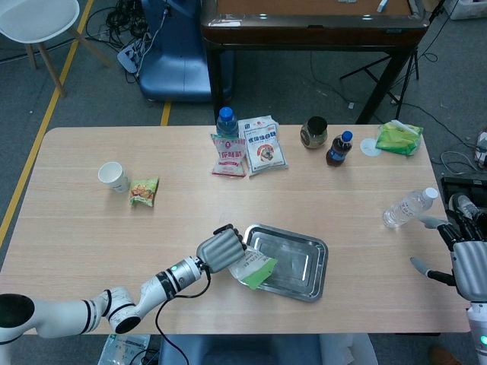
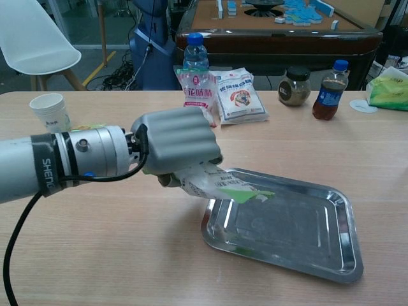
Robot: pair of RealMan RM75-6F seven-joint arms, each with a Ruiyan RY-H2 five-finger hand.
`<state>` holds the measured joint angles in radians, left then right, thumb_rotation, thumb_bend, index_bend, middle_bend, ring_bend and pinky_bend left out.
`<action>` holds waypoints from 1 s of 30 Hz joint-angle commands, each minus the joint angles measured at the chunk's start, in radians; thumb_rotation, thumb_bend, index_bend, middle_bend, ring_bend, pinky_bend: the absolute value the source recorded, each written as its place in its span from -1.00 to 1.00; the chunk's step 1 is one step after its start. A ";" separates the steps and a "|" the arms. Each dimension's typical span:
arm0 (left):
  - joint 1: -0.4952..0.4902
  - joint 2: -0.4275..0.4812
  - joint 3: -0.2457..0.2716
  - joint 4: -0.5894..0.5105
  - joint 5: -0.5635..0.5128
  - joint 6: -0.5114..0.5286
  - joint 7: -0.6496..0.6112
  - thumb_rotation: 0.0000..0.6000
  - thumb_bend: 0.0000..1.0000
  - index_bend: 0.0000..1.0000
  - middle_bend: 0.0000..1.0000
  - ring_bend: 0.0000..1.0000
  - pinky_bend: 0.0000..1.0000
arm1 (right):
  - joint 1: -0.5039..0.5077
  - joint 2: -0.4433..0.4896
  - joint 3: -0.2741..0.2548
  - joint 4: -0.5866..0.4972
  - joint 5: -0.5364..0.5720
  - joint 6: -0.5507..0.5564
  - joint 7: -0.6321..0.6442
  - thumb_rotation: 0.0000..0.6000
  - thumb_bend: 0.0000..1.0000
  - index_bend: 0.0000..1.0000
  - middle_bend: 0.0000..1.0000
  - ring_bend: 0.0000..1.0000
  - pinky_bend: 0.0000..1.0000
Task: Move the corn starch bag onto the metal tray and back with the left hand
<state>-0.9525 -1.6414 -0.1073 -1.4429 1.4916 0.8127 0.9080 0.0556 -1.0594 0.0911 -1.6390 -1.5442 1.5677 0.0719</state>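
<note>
Gripping the corn starch bag (image 2: 213, 183) in your left hand (image 2: 180, 143), you held it tilted with its green end jutting beyond the fingers over the near-left corner of the metal tray (image 2: 319, 245), seemingly so it could settle flat inside.

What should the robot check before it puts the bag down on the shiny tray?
1. Left hand holds the corn starch bag: ok.
2. Bag over the metal tray: ok, its green end hangs above the tray's left part.
3. Bag resting on the tray: cannot tell.
4. Tray bare where the bag would land: ok.
5. Right hand away from the tray: ok, at the table's right edge.
</note>
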 commanded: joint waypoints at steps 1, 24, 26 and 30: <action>-0.031 -0.011 0.004 -0.038 -0.062 -0.046 0.161 1.00 -0.30 0.00 0.16 0.15 0.27 | -0.001 -0.001 -0.001 0.003 -0.002 0.002 0.004 1.00 -0.78 -0.44 -0.27 -0.71 -0.68; -0.085 -0.104 0.140 -0.089 -0.363 0.079 0.869 1.00 -0.28 0.00 0.19 0.15 0.41 | -0.017 0.002 0.003 0.014 0.004 0.026 0.026 1.00 -0.78 -0.44 -0.27 -0.71 -0.68; -0.088 -0.096 0.138 -0.096 -0.381 0.099 0.879 1.00 -0.28 0.00 0.19 0.15 0.41 | -0.018 0.002 0.003 0.015 0.004 0.026 0.026 1.00 -0.78 -0.44 -0.27 -0.71 -0.68; -0.097 -0.079 0.137 -0.120 -0.413 0.120 0.879 1.00 -0.28 0.00 0.19 0.15 0.41 | -0.019 0.001 0.004 0.014 0.004 0.028 0.026 1.00 -0.78 -0.44 -0.27 -0.71 -0.68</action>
<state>-1.0445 -1.7280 0.0297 -1.5530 1.0840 0.9233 1.7866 0.0369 -1.0581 0.0952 -1.6246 -1.5401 1.5954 0.0983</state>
